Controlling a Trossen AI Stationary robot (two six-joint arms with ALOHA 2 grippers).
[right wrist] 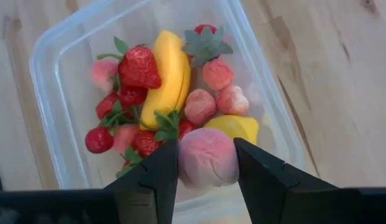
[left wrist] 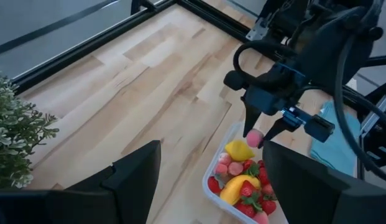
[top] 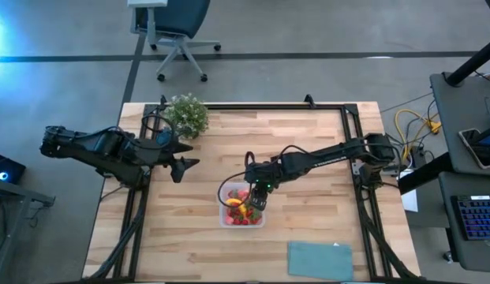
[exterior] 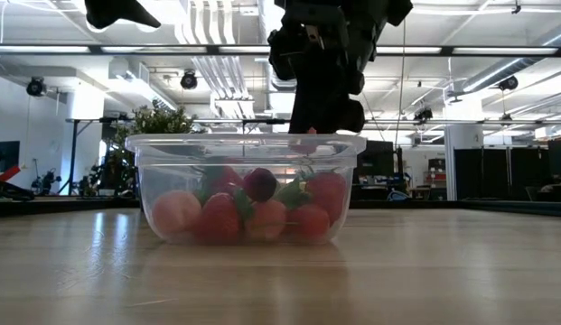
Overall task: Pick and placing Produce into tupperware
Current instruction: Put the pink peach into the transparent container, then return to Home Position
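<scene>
Pink berry pinched in right gripper over tupperware, hidden in low view; left gripper agape.

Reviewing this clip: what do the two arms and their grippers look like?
Both arms are dark, jointed and slim, with black cables looped along them. The right gripper has two tapered black fingers under a boxy wrist showing a small green light. The left gripper has matching black fingers.

Bright ceiling strip lights are flooding the room evenly, glaring softly off the wooden table and casting only faint shadows, while a blue glow is spilling onto the floor beyond the table's far left corner
</scene>
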